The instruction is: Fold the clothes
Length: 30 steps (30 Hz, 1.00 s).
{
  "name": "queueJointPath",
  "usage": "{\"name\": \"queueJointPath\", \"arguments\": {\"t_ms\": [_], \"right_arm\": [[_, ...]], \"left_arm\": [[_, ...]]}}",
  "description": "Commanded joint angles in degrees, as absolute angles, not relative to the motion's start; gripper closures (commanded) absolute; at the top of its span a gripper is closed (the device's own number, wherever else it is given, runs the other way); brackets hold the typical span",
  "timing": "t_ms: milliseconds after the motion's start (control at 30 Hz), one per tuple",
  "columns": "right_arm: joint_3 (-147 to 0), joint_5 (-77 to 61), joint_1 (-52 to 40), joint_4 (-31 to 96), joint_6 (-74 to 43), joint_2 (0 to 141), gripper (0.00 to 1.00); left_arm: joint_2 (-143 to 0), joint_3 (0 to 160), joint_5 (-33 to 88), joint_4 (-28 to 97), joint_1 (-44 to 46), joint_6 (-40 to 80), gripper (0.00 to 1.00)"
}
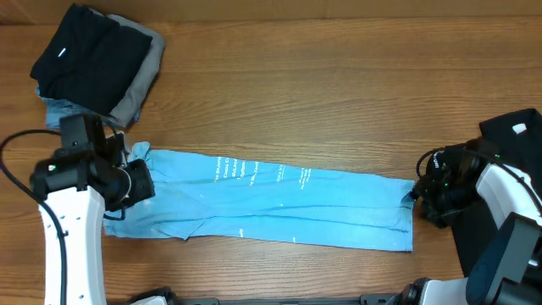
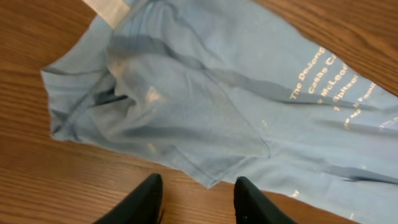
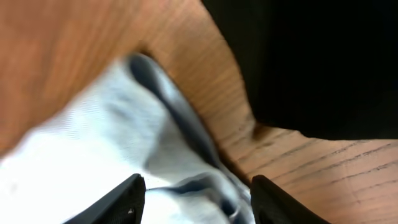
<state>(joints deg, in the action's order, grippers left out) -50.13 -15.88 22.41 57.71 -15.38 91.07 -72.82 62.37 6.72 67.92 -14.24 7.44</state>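
Observation:
The light blue T-shirt (image 1: 279,199) lies folded into a long strip across the table, with its white lettering facing up. My left gripper (image 1: 140,182) is at its left end. In the left wrist view the fingers (image 2: 196,199) are open over bare wood, just short of a corner of the shirt's hem (image 2: 217,93). My right gripper (image 1: 417,193) is at the shirt's right end. In the right wrist view its fingers (image 3: 196,199) are wide apart, with bunched shirt cloth (image 3: 93,143) between them.
A folded black garment with a white label (image 1: 85,55) lies on a grey one at the back left. Another black garment (image 1: 517,140) lies at the right edge, beside my right arm; it also shows in the right wrist view (image 3: 323,62).

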Motion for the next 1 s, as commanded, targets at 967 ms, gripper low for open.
{"name": "queueJointPath", "arguments": {"t_ms": [967], "right_arm": [[-48.6,-23.6,19.8,58.5,-17.4,84.9,0.72]], "left_arm": [[-101.3,44.1,-7.7,30.3,-17.0,22.3,0.96]]}}
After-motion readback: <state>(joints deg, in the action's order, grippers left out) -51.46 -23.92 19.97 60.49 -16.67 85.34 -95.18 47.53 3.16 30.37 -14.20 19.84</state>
